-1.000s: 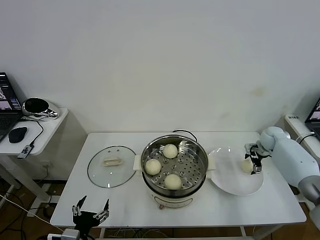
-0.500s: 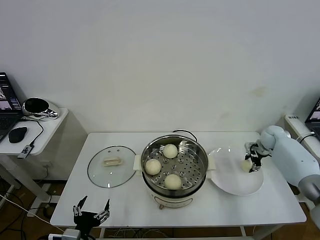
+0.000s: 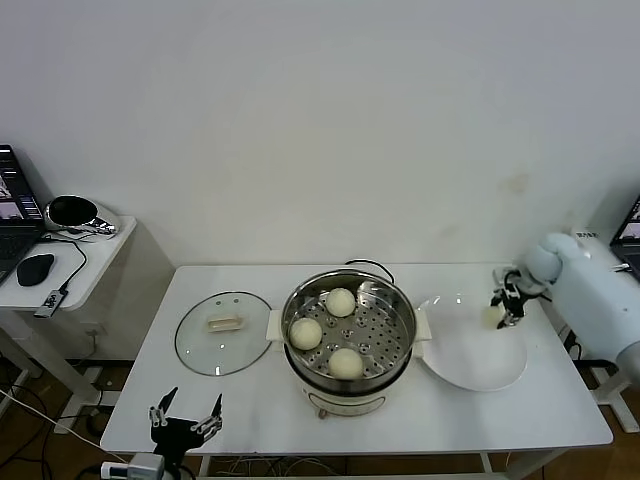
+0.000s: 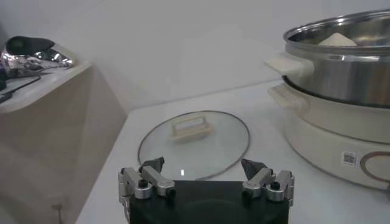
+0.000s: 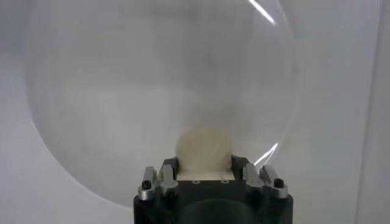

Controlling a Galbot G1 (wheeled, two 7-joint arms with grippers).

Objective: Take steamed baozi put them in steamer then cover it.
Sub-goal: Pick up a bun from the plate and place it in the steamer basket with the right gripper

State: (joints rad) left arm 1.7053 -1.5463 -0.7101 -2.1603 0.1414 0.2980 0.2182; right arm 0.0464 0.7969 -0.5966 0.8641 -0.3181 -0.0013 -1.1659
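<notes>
The steel steamer (image 3: 395,300) stands at the table's middle with three steamed baozi (image 3: 341,302) on its perforated tray. One more baozi (image 3: 493,315) is raised a little above the white plate (image 3: 472,360), and my right gripper (image 3: 501,310) is shut on it. In the right wrist view that baozi (image 5: 204,151) sits between the fingers (image 5: 169,167) over the plate (image 5: 122,109). The glass cover (image 3: 223,333) lies flat left of the steamer, seen as the cover (image 4: 194,143) in the left wrist view. My left gripper (image 3: 184,417) hangs open by the table's front left edge.
A side table (image 3: 100,262) at the far left carries a mouse (image 3: 35,268), a laptop and a shiny bowl (image 3: 72,212). A black cord (image 3: 362,264) runs behind the steamer. The steamer's handle (image 4: 286,64) juts toward the cover.
My right gripper has shut on the baozi on the plate and lifted it slightly up and back. The left arm has barely moved.
</notes>
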